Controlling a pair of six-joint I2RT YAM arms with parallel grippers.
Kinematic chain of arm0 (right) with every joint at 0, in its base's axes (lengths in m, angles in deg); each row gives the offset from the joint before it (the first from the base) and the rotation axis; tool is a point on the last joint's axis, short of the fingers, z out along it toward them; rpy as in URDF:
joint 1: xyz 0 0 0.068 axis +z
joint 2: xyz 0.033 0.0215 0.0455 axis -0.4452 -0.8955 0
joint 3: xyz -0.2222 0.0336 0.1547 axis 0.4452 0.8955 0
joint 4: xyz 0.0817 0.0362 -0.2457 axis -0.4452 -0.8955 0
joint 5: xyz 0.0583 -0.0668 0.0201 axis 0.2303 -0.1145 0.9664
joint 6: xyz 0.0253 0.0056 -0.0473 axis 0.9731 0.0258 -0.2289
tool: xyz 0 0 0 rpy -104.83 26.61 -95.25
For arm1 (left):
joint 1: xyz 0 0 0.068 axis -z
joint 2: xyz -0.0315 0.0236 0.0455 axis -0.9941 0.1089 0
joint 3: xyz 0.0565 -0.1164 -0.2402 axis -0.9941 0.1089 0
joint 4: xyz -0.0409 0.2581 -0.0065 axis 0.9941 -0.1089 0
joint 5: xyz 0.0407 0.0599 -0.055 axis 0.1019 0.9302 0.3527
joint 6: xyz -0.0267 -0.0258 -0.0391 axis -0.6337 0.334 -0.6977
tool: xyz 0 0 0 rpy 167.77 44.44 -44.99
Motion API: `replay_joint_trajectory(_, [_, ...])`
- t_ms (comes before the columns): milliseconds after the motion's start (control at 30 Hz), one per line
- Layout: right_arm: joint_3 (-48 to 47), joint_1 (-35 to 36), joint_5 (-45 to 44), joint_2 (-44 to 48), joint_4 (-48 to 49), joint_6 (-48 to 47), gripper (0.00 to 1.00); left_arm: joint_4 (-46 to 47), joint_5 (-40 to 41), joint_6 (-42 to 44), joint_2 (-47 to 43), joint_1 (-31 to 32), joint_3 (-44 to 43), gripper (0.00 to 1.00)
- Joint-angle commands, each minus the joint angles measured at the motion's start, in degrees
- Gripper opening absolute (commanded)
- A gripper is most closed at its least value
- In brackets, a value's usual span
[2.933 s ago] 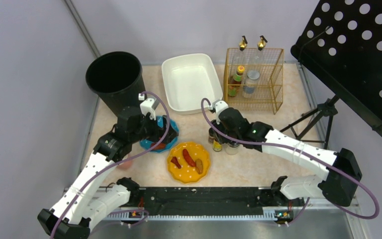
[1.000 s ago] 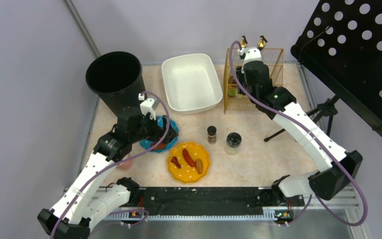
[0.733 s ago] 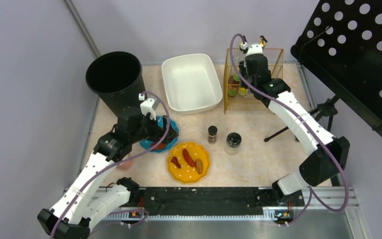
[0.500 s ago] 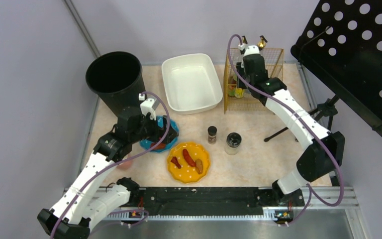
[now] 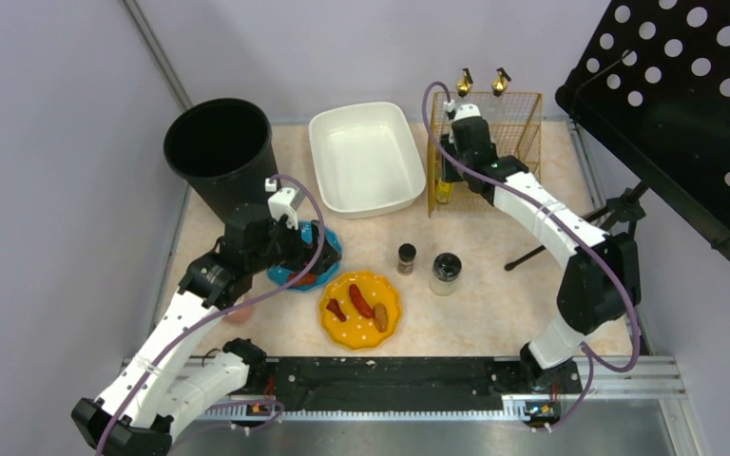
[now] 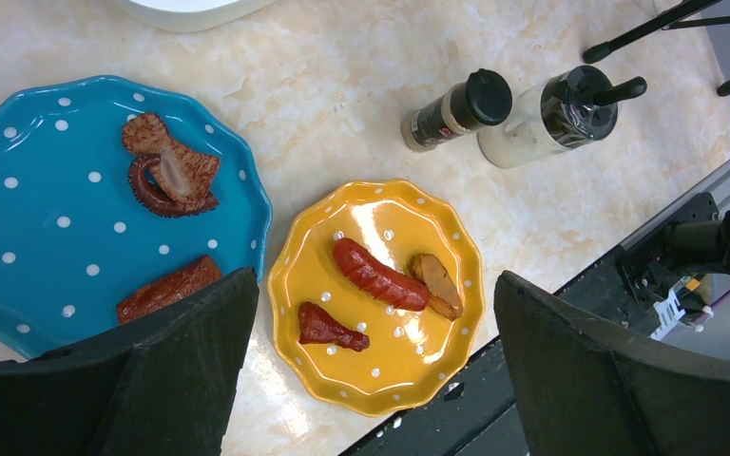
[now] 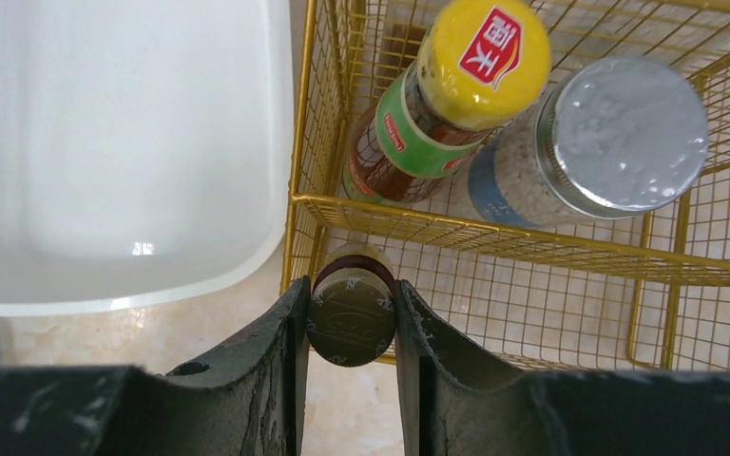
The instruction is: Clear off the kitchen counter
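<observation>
Clearing the counter (image 5: 494,304) is only partly done, by my reading. The pale marbled top stretches under both arms and carries several things. The step in hand looks like stowing a small jar (image 7: 350,318) in the gold wire rack (image 7: 532,249).

My right gripper (image 7: 350,304) is clenched on that jar, fingers partway closed and pressing its dark lid from both sides. The jar hangs at the rack's near corner, right over the front wire. I cannot tell whether it sits inside the rack or just outside it. Beyond the gripper, inside the rack, stand a yellow-capped bottle (image 7: 480,62) and a silver-lidded jar (image 7: 623,128). Off to the gripper's left is the white basin (image 7: 105,142).

Next I would want the jar fully past the front wire and resting on the rack floor before letting go. I would watch that it does not catch on the wire or knock the yellow-capped bottle.

My left gripper (image 6: 373,280) hangs released, fingers spread wide, holding nothing. Below it lie a blue plate (image 6: 19,190) and a yellow plate (image 6: 437,342), both with food scraps. Ahead of it two shakers (image 6: 451,109) stand on the counter.
</observation>
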State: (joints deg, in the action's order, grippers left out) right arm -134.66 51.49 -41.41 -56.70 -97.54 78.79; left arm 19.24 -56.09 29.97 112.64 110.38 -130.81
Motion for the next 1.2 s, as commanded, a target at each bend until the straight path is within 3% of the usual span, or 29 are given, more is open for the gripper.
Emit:
replay_joint_trajectory(0, [0.12, -0.28, 0.60, 0.12, 6.88, 1.17, 0.00, 1.04, -0.41, -0.02, 0.16, 0.13, 0.06, 0.98])
replay_joint_trajectory(200, [1.23, -0.29, 0.47, -0.01, 7.08, 1.24, 0.02, 1.01, -0.48, -0.02, 0.48, 0.12, 0.07, 0.98])
replay_joint_trajectory(333, [1.84, -0.29, 0.82, 0.90, 7.08, 1.22, 0.35, 1.03, -0.44, -0.02, 0.57, 0.17, 0.07, 0.98])
replay_joint_trajectory(400, [2.06, -0.34, 1.09, 1.50, 7.08, 1.35, 0.45, 0.99, -0.42, -0.04, 0.59, 0.17, 0.07, 0.98])
replay_joint_trajectory(533, [2.17, -0.36, 1.25, 2.74, 6.77, 1.37, 0.54, 0.90, -0.41, -0.03, 0.57, 0.17, 0.08, 0.98])
replay_joint_trajectory(900, [4.97, -0.11, 1.58, 11.77, 4.80, 2.31, 0.62, 0.95, -0.41, -0.04, 0.56, 0.13, 0.07, 0.98])
replay_joint_trajectory(1167, [12.72, 4.64, 0.33, 22.19, -0.20, 3.59, 0.63, 0.99, -0.96, -0.11, 0.35, 0.16, -0.01, 0.98])
